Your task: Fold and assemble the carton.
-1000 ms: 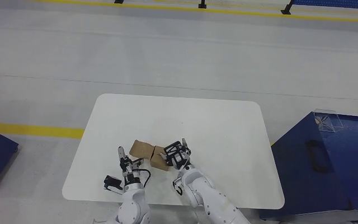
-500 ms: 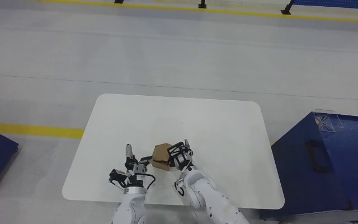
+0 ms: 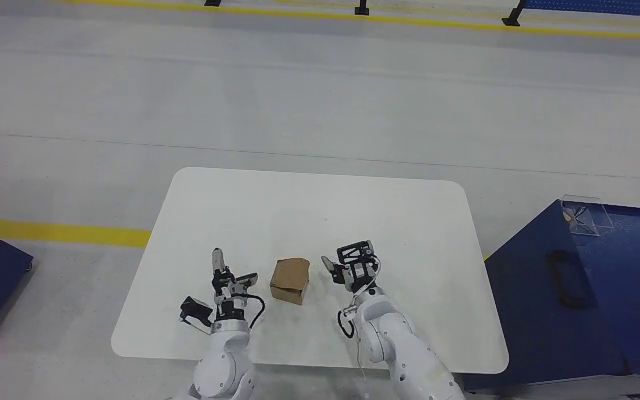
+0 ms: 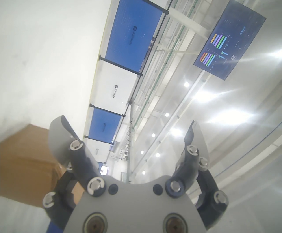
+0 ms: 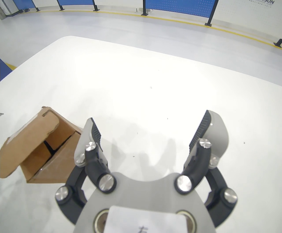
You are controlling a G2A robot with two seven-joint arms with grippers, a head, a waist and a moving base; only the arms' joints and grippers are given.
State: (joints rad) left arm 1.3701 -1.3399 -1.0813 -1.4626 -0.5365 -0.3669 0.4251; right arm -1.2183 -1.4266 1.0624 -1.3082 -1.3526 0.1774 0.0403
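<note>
Looking down from the top view, you see the brown carton (image 3: 290,280) resting on the white table (image 3: 400,210), in the lower centre of the frame and toward the near edge of the tabletop. It lies between the two grippers and touches neither. The left gripper (image 3: 225,275) sits to the left of the carton, near it. The right gripper (image 3: 347,257) sits to its right, a little farther off.

From the left wrist view you find that gripper's fingers (image 4: 66,136) spread wide with nothing between them, aimed up toward the hall ceiling. A brown side of the carton lies just beside one finger. From the right wrist view you find the right gripper's fingers (image 5: 92,132) likewise spread wide, holding nothing, above bare tabletop, with the carton off to one side.

That view also shows you the carton's open end. A top flap with a tuck tab stands partly raised, tilted over the opening, and inner flaps folded inward show in the dark interior.

Around the table, note a yellow floor line (image 3: 70,233) at the left edge of the top view, a blue cabinet (image 3: 580,300) at the lower right, and blue barrier panels (image 5: 178,6) beyond the table.
</note>
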